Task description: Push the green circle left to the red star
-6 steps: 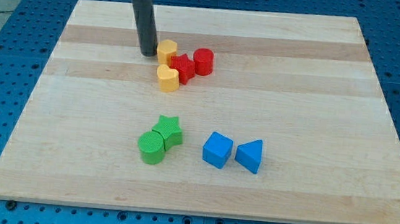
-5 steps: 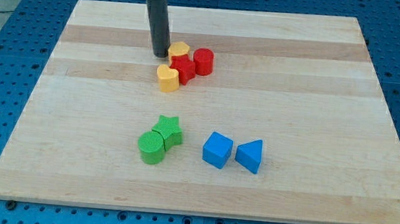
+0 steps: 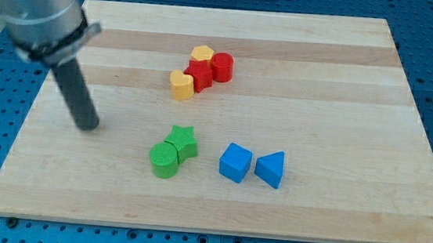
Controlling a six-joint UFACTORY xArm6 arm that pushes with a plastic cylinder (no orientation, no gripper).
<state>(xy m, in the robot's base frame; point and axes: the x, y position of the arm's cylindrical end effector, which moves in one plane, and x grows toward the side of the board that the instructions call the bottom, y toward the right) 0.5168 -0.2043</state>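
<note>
The green circle (image 3: 163,160) lies low on the board, touching the green star (image 3: 183,142) just above and to its right. The red star (image 3: 198,76) sits in a cluster near the view's top, between a yellow heart (image 3: 181,84) on its lower left, a yellow hexagon (image 3: 202,55) above and a red cylinder (image 3: 221,66) on its right. My tip (image 3: 88,127) rests on the board at the left, about 100 px left of the green circle and slightly above it, touching no block.
A blue cube (image 3: 235,162) and a blue triangle (image 3: 270,169) lie to the right of the green pair. The wooden board (image 3: 343,109) lies on a blue perforated table.
My tip has left the cluster at the top and swung down and left to the board's left side. The yellow hexagon was nudged right, now above the red star.
</note>
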